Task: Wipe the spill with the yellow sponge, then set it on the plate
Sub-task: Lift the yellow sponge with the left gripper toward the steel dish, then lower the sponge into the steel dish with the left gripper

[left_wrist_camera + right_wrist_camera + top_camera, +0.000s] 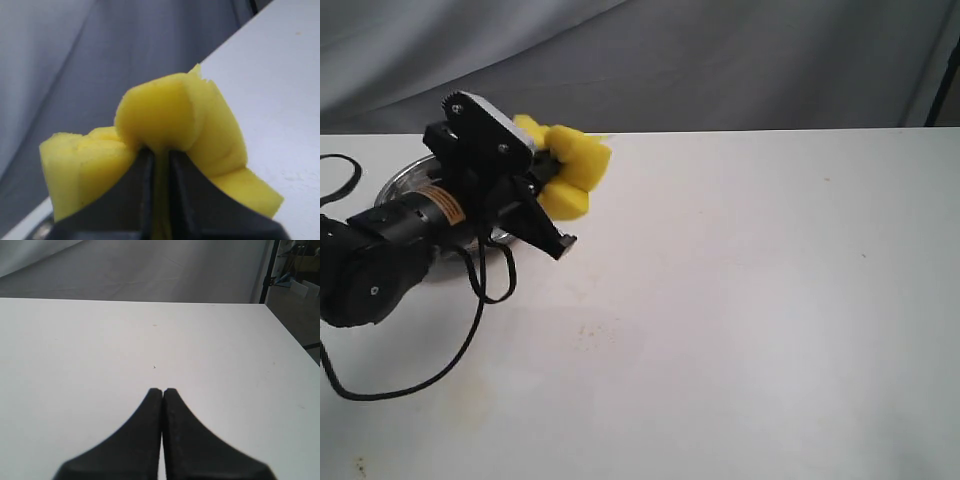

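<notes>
Yellow sponge [575, 165] hangs clear of the worktop [770, 300] in the exterior view, pinched by the left fingers [548, 228] just beside the plate [402, 180], which the arm largely hides. The spill [588, 328] shows only as a faint tan trace nearer the camera. Judgement: wiping is largely done and the sponge is lifted for transfer to the plate.

Left wrist view: the fingers [140, 195] stand almost together, clamped on the sponge's [170, 115] middle, so the soft foam bulges and folds on both sides. The grip looks secure.

Right wrist view: the right fingers [140, 430] are closed tip to tip, empty, over bare worktop [75, 340], apparently parked clear of the work.
</notes>
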Available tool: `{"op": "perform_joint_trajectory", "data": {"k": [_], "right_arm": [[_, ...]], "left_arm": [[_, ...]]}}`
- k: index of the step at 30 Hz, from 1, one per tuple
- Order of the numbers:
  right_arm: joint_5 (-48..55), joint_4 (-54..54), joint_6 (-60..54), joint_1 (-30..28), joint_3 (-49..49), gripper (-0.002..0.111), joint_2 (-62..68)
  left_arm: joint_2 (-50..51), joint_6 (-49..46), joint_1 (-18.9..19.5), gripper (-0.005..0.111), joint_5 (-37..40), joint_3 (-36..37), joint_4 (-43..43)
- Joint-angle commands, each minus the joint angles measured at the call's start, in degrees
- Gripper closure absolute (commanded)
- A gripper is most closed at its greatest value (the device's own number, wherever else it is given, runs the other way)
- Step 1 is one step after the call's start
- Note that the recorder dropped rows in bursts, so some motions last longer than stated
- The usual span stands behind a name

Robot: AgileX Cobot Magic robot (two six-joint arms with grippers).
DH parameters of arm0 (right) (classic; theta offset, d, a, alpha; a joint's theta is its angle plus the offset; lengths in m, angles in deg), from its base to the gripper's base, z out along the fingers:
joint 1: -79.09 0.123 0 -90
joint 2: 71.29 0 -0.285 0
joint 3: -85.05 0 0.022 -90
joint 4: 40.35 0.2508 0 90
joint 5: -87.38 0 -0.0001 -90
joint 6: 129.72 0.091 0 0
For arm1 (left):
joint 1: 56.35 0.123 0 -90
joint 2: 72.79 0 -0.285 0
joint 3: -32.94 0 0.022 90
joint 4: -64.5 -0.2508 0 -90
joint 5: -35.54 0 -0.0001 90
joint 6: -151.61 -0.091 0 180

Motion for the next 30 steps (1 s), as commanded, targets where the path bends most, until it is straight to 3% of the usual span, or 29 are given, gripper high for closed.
{"op": "perform_joint_trajectory", "data": {"k": [1,4,6,12,18,26,30], "right_arm": [[-0.1,0.2,-0.2,0.1,0.2,0.108,-0.3],[-0.1,0.2,-0.2,0.1,0.2,0.108,-0.3],[-0.1,0.2,-0.2,0.1,0.2,0.108,-0.3],[-0.1,0.2,-0.2,0.1,0.2,0.108,-0.3],[-0.1,0.2,-0.2,0.1,0.2,0.108,-0.3],[-0.1,0.2,-0.2,0.1,0.2,0.108,-0.3],[-0.1,0.2,-0.2,0.1,0.2,0.108,-0.3]], "left_arm": [[-2.2,-17.1,0.0,0.107,-5.5,-0.4,15.0],[-2.2,-25.6,2.6,0.107,-6.8,-1.1,22.9],[-0.8,-25.6,7.2,0.107,-3.9,-3.8,22.4],[5.2,-24.4,14.3,0.107,8.0,-12.8,20.0],[12.9,-24.6,14.6,0.107,13.5,-19.4,20.0],[16.8,-24.4,14.6,0.105,13.1,-19.8,20.0],[16.8,-21.6,14.6,0.097,13.1,-19.8,20.0]]}}
